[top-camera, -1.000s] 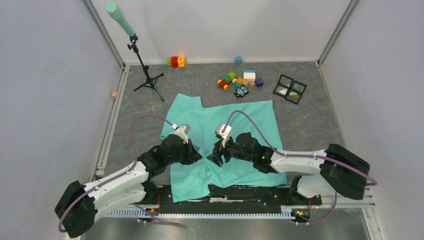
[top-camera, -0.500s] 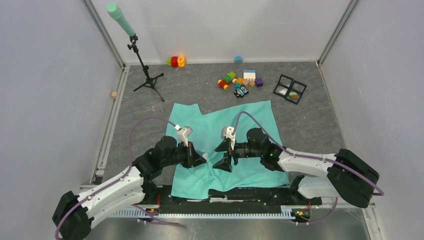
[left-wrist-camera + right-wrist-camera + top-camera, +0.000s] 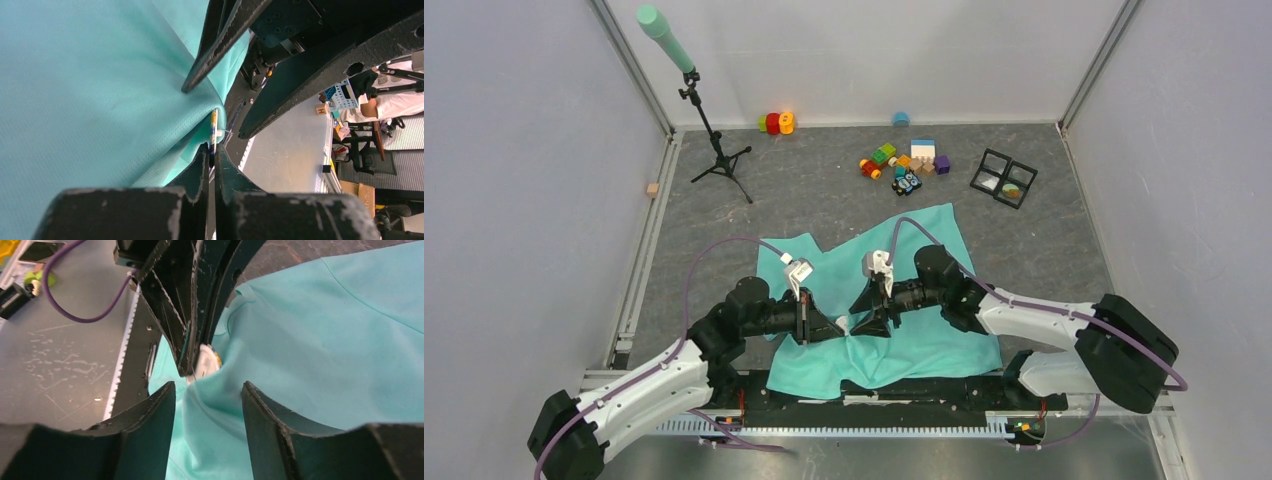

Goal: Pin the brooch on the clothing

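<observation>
The mint-green T-shirt [image 3: 924, 260] lies rumpled at the table's near middle. My left gripper [image 3: 837, 326] is shut on the brooch [image 3: 843, 321], a small white round disc. The left wrist view shows the brooch edge-on [image 3: 214, 131] between the fingers of the left gripper [image 3: 212, 150], pressed against a fold of the shirt [image 3: 90, 75]. My right gripper [image 3: 865, 311] is open and faces the left one. In the right wrist view the right gripper [image 3: 209, 387] straddles a raised ridge of shirt [image 3: 325, 330], with the brooch [image 3: 207, 362] just beyond it.
A tripod [image 3: 714, 150] with a teal foam cylinder stands at the back left. Toy blocks [image 3: 904, 165] and a black four-cell tray [image 3: 1004, 178] lie at the back. A small wooden block [image 3: 653, 189] is at the left wall. A black rail [image 3: 894, 385] runs along the near edge.
Both grippers have lifted off the shirt, turned to face each other and closed in. The right gripper has partly closed. The shirt has been pulled nearer and bunched up.
</observation>
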Available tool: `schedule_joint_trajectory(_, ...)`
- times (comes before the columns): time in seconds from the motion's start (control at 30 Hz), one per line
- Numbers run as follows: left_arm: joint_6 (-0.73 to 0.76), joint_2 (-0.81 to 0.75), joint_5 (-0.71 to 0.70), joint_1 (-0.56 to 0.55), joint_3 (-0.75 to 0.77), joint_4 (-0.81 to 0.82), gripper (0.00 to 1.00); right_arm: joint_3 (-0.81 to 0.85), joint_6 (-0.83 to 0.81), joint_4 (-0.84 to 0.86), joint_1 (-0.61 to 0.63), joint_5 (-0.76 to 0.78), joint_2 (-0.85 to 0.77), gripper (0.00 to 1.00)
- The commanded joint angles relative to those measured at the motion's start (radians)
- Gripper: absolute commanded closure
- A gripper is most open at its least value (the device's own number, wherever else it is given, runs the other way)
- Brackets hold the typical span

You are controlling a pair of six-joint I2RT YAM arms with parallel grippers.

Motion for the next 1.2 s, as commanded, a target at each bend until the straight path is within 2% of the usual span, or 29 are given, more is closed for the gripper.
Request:
schedule_joint_trajectory(0.0, 0.015, 0.003, 0.059, 0.002, -0.002, 0.086, 0.98, 0.078, 0.016, 0.009, -0.002, -0.097, 0.048, 0.47)
schedule_joint_trajectory(0.33, 0.013, -0.002, 0.062, 0.002, -0.003, 0.09, 0.98, 0.076, 0.048, 0.031, -0.002, -0.122, 0.087, 0.68)
schedule_joint_trajectory(0.57, 0.009, 0.008, 0.074, 0.002, -0.006, 0.104, 0.98, 0.082, 0.114, 0.075, -0.001, -0.139, 0.126, 0.78)
schedule_joint_trajectory(1.17, 0.009, 0.023, 0.079, 0.001, -0.003, 0.11, 0.98, 0.181, 0.157, -0.039, 0.025, -0.02, 0.259, 0.92)
